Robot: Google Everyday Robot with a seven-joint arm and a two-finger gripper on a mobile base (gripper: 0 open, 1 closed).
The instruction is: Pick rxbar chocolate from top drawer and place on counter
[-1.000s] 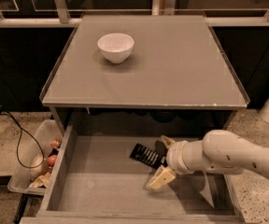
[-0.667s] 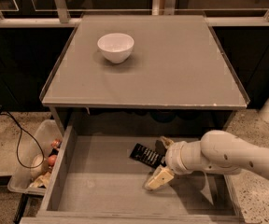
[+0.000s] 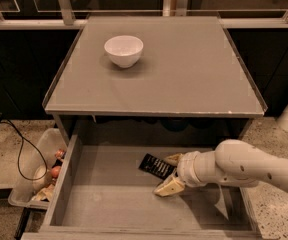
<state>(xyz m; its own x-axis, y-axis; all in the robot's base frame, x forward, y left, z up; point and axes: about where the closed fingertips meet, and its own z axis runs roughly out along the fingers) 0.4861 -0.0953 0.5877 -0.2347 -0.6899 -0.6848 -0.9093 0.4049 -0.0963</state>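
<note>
The gripper, fingers spread, straddles one end of the rxbar chocolate, which lies flat on the top drawer floor, its long axis slanting away from the gripper toward the back left.

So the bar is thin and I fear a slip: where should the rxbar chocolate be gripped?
Across its narrow width, at the end nearest the arm. The rxbar chocolate lies flat and slanted on the top drawer floor, and the open gripper straddles that end from the right of the view, so closing on its long edges there probably works best.
</note>
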